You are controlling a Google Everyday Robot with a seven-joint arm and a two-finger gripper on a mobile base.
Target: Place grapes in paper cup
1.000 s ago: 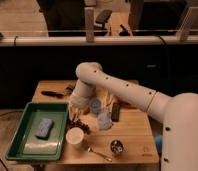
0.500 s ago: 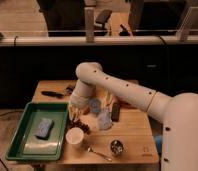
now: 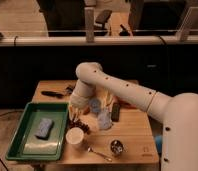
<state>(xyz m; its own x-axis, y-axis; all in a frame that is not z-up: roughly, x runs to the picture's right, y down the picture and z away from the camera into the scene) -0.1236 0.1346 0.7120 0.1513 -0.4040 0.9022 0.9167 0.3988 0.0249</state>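
The small bunch of dark reddish-purple grapes (image 3: 81, 124) is seen over the wooden table (image 3: 137, 135), just above the short white paper cup (image 3: 74, 137) and just beside the right rim of the green plastic tray (image 3: 22, 145). The grapes are not inside the cup; the pale inside of the cup is turned upward, and the cup is stood upright near the front edge of the table.

The gripper (image 3: 75, 115) of the white robot arm (image 3: 122, 90) is held well above the table, with the grapes at its tip. Whether it is released, clenched or grasping the bunch cannot be told, because its tip is mixed with the dark berries.

To the right of the grapes, 2 bluish translucent plastic cups (image 3: 95, 106) (image 3: 104, 120) are placed, and a dark flat object (image 3: 115, 113) is laid beside them. A small shiny metal bowl (image 3: 117, 147) and a metal spoon (image 3: 98, 153) are found near the front edge, right of the paper cup. A blue-grey sponge-like block is laid inside the tray. A black brush (image 3: 54, 93) is laid at the far left part of the table.
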